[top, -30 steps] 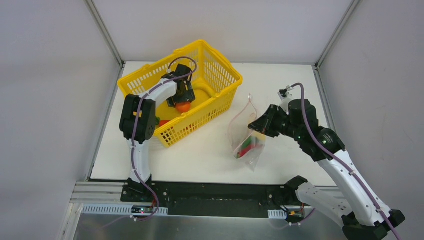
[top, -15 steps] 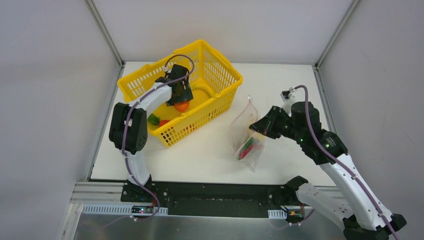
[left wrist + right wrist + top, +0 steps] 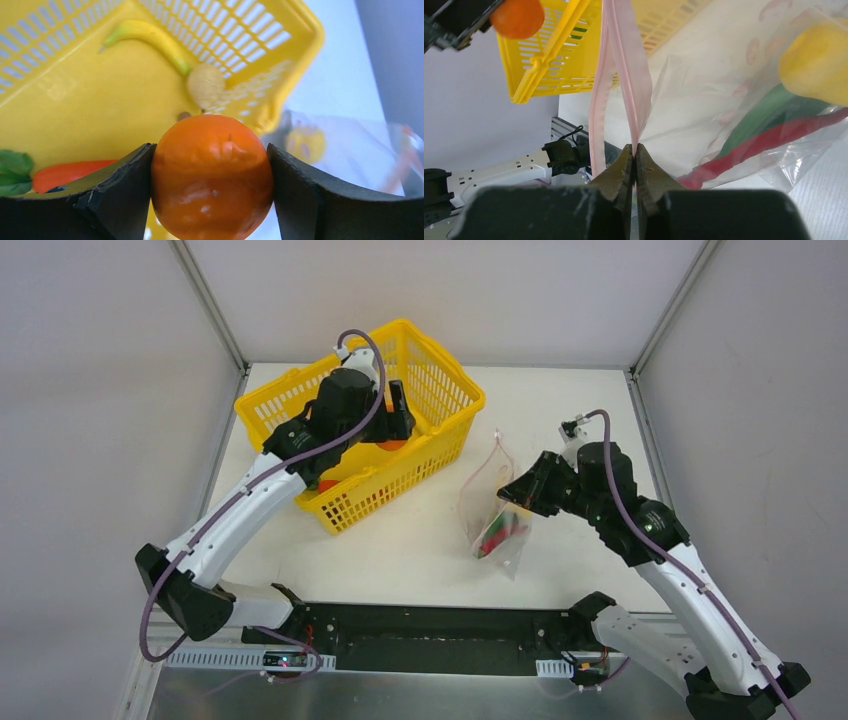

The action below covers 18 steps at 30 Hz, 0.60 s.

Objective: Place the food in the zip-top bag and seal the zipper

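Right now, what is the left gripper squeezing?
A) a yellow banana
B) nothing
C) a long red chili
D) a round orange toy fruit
D: in the left wrist view, the left gripper has its black fingers pressed on both sides of the round orange toy fruit.

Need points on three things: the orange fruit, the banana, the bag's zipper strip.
orange fruit [image 3: 212,175]: left wrist view, centre of its front face.
banana [image 3: 150,37]: left wrist view, middle of its curved body.
zipper strip [image 3: 626,70]: right wrist view, partway along the pink strip.
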Motion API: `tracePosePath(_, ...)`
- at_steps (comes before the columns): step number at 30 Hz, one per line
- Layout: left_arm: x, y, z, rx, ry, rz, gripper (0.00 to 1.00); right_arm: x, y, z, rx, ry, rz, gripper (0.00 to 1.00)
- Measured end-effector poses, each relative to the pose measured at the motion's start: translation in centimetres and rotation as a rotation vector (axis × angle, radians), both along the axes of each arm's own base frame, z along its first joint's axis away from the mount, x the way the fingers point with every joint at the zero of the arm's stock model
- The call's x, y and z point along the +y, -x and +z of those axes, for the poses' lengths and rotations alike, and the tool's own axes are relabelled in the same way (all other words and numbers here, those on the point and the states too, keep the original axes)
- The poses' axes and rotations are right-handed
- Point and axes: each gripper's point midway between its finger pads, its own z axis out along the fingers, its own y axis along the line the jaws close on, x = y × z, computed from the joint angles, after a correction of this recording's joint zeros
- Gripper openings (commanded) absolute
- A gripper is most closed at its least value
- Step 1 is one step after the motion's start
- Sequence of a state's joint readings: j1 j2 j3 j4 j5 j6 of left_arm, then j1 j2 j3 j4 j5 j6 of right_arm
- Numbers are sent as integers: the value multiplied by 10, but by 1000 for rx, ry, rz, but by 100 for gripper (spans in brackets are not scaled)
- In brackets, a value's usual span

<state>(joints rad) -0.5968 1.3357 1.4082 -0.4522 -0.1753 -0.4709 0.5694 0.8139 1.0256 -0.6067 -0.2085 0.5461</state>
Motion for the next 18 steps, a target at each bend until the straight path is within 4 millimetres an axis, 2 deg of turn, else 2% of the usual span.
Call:
tracePosePath(4, -31, 35, 18, -35, 38, -134, 36, -1, -5, -5, 8, 18, -21, 6)
tracePosePath(10, -66, 82, 8, -28, 98, -273, 36, -2, -11, -8, 11, 31, -41, 5)
tracePosePath(15, -101, 107, 4, -25, 195, -379, 36, -2, -14, -10, 8, 29, -53, 5)
tracePosePath(18, -119, 119, 16, -40, 266, -444, 36, -1, -15, -10, 9, 20, -57, 5)
